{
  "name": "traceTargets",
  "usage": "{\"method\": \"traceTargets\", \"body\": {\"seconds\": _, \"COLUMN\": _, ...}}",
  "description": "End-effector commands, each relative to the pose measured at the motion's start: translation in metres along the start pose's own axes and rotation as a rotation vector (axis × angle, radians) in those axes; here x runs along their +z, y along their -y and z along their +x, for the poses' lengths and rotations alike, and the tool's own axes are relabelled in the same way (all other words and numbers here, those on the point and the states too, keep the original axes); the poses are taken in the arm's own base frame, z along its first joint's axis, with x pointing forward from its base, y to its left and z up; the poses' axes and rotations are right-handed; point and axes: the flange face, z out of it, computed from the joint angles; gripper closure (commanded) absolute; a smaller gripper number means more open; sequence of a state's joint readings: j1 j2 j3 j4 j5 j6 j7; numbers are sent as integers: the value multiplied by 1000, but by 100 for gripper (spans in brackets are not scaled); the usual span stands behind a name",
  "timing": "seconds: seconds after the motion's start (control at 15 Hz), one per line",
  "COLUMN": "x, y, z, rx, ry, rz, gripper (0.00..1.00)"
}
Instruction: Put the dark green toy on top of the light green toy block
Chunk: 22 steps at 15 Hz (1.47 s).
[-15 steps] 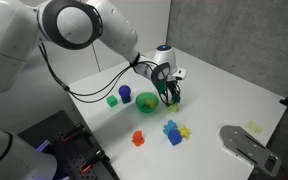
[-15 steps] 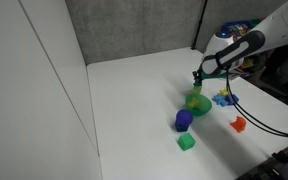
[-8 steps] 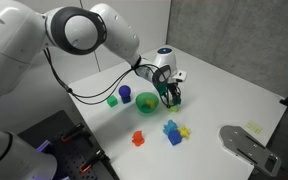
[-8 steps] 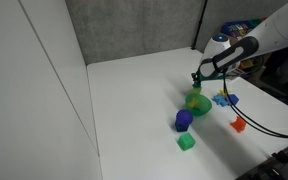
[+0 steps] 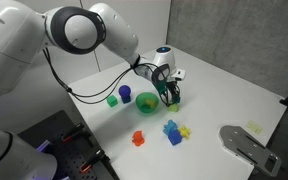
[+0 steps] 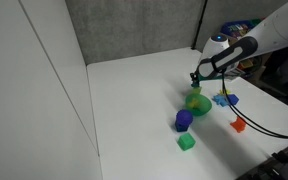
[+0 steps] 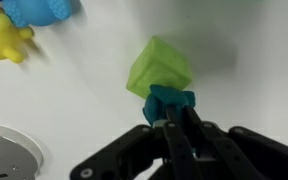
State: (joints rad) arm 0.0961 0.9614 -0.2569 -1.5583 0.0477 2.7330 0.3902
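Observation:
In the wrist view my gripper (image 7: 172,114) is shut on the dark green toy (image 7: 170,99), a small teal-green piece pinched between the fingertips. The light green toy block (image 7: 159,66) lies on the white table just beyond it, and the two overlap in this view. I cannot tell whether they touch. In both exterior views the gripper (image 5: 172,94) (image 6: 195,80) hangs low over the table beside the bright green bowl-like piece (image 5: 147,101) (image 6: 198,103). The light green block shows just below the fingers there.
A purple toy (image 5: 125,93) and a mid-green cube (image 5: 112,100) lie beyond the bowl. A red toy (image 5: 139,138), a blue toy (image 5: 171,131) (image 7: 39,10) and a yellow toy (image 5: 184,131) (image 7: 6,44) lie nearer the table's front. A grey metal plate (image 5: 246,147) is at the corner.

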Motion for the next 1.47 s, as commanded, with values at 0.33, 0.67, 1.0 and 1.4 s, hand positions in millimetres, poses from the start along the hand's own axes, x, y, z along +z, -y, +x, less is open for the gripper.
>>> {"method": "traceTargets", "body": {"seconds": 0.33, "x": -9, "y": -1, "z": -5, "rx": 24, "ry": 3, "rz": -24, "gripper": 95}}
{"method": "traceTargets", "body": {"seconds": 0.67, "x": -9, "y": -3, "z": -9, "rx": 27, "ry": 9, "rz": -30, "gripper": 95}}
{"method": "traceTargets", "body": {"seconds": 1.0, "x": -8, "y": -1, "z": -13, "rx": 27, "ry": 17, "rz": -30, "gripper": 95}}
{"method": "traceTargets", "body": {"seconds": 1.4, "x": -17, "y": -4, "z": -21, "rx": 26, "ry": 37, "rz": -25, "gripper": 46}}
